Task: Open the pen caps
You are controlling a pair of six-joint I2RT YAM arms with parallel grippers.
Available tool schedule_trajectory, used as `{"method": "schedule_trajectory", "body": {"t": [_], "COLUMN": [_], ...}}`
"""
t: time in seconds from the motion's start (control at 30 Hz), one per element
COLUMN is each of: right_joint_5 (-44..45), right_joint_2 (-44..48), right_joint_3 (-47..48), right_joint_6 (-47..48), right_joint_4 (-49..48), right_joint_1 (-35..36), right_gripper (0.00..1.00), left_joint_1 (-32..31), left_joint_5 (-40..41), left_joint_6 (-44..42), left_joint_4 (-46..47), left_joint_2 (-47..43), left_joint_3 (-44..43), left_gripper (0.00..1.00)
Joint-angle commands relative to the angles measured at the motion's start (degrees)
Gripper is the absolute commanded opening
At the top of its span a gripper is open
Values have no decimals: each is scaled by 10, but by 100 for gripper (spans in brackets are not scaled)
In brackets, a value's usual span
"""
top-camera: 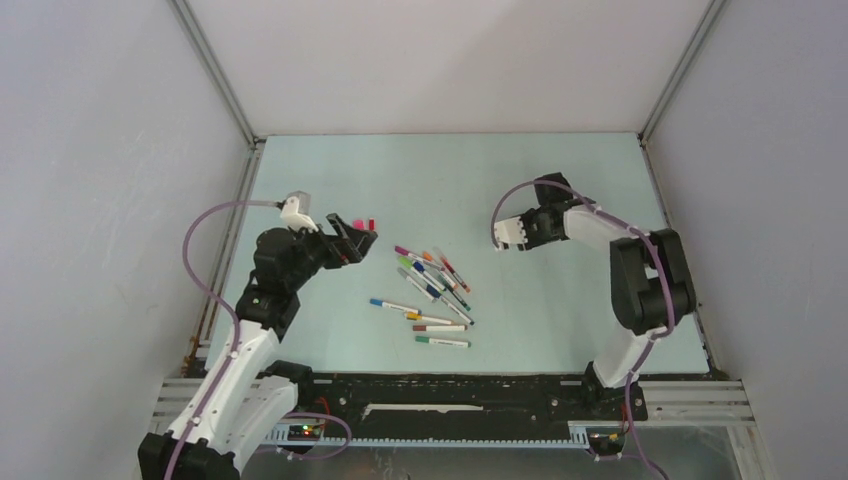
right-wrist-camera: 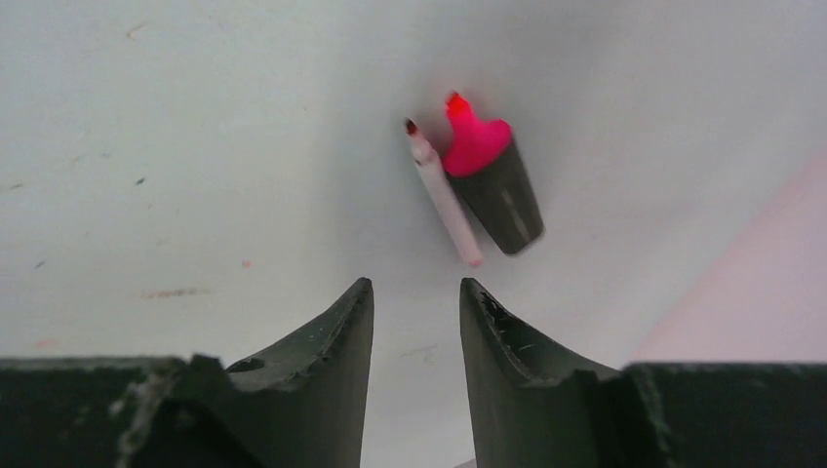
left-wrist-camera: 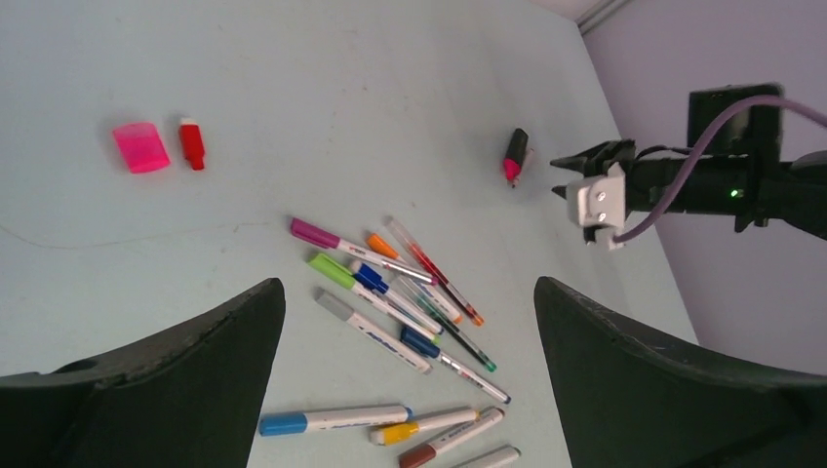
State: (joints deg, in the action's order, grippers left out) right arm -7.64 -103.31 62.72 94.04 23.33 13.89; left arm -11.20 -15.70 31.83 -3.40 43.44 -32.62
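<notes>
With left tool [left-wrist-camera: 410, 286] spread wide, right tool [right-wrist-camera: 416, 288] barely parted, both empty, slick lightweight pens [left-wrist-camera: 366, 249] likely need barrel pinched, cap [left-wrist-camera: 312, 232] pulled.

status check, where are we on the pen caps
left gripper open, empty. right gripper barely open, empty, by uncapped highlighter and red pen. pink cap, red cap off; pile pens capped. nothing blocking.

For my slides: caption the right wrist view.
Open, empty right hand near an uncapped highlighter beside an uncapped white pen.
</notes>
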Motion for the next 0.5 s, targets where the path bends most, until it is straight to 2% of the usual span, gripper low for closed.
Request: {"method": "schedule_trajectory", "body": {"t": [0.0,0.1,0.13,0.23,0.3,0.33,0.4,0.47], "right_joint_5": [-74,-185,-276,-416,-531,-583,-672,-695], "right_joint_2": [111,198,256,304,313,314,308,308], "right_joint_3": [15,15,15,12,-11,-30,-69,-88], "right_joint_6": [-100,-223,-337,-475,-604,-660,-731,-750], "right_joint_4": [54,91,108,130,113,87,36,13], "right_joint_1": [-9,-19,-35,-68,-95,-106,-119,-120], "right_gripper": [40,40,40,42,61,65,67,66], "left_joint_1": [2,-24,-82,-173,-228,-253,-298,-338], "left_joint_5": [-82,-112,-59,39,105,133,188,240], "left_joint_6": [24,7,-37,-83,-109,-118,-130,-138], "left_joint_4": [39,-20,-84,-169,-216,-232,-263,-294], "left_joint_2": [14,45,56,82,104,116,144,170], "left_joint_3": [4,-19,-51,-97,-118,-128,-145,-163], "left_gripper": [100,98,98,98,98,97,95,93]}}
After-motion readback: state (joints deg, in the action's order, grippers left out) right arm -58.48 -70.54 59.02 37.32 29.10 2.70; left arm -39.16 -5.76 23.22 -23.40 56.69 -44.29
